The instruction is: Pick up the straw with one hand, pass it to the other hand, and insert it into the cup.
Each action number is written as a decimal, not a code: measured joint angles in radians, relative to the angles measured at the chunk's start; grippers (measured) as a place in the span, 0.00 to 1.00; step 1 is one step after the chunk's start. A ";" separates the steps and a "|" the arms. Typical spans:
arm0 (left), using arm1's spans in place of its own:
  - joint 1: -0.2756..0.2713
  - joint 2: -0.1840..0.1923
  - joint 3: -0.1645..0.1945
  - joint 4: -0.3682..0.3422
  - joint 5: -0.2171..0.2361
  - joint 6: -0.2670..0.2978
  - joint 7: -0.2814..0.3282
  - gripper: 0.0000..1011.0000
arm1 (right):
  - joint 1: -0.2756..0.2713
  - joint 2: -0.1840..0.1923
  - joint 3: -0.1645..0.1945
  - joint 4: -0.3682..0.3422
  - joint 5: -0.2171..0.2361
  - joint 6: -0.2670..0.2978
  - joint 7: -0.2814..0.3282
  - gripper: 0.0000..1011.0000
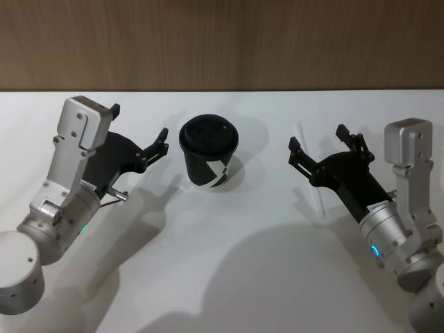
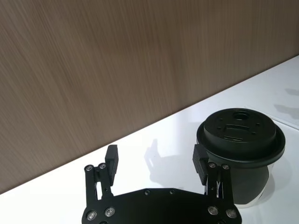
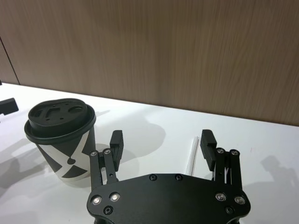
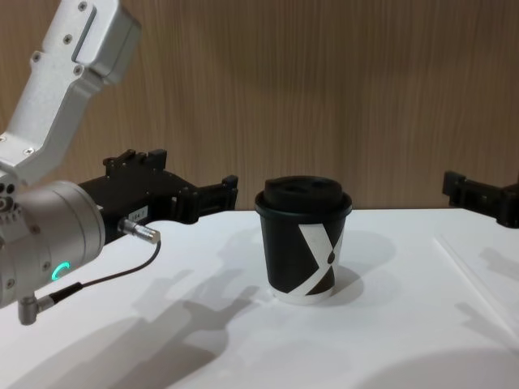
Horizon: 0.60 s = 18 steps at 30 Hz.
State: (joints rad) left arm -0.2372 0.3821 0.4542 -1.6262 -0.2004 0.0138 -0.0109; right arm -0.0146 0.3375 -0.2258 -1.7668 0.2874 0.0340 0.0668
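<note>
Only sign readable: cup (image 4: 284, 251) is carrying a big white X-like mark (image 4: 318, 247) on its black wall, and it's showing whole in the chest and right wrist views, partly in the head view. Small white sticker (image 4: 138, 213) is sitting on the left pincer (image 1: 139, 123) body and a second sticker (image 1: 378, 206) on the right pincer (image 1: 316, 137) body; print on both is coming out too small to read

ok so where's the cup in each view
Head view: cup just above centre, between left pincer and right pincer.
Left wrist view: cup at lower right.
Right wrist view: cup at left.
Chest view: cup in the middle.
Shared landmark: the wood wall behind it.
</note>
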 joint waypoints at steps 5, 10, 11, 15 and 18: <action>0.000 0.000 0.000 0.000 0.000 0.000 0.000 0.99 | 0.000 0.000 0.000 0.000 0.000 0.000 0.000 0.99; 0.000 0.000 0.000 0.000 0.000 0.000 0.000 0.99 | 0.000 0.000 0.000 0.000 0.000 0.000 0.000 0.99; 0.000 0.000 0.000 0.000 0.000 0.000 0.000 0.99 | 0.000 0.000 0.000 0.000 0.000 0.000 0.000 0.99; 0.000 0.000 0.000 0.000 0.000 0.000 0.000 0.99 | 0.000 0.000 0.000 0.000 0.000 0.000 0.000 0.99; 0.000 0.000 0.000 0.000 0.000 0.000 0.000 0.99 | 0.000 0.000 0.000 0.000 0.000 0.000 0.000 0.99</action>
State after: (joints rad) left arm -0.2371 0.3821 0.4542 -1.6262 -0.2004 0.0139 -0.0110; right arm -0.0146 0.3375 -0.2258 -1.7668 0.2874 0.0340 0.0668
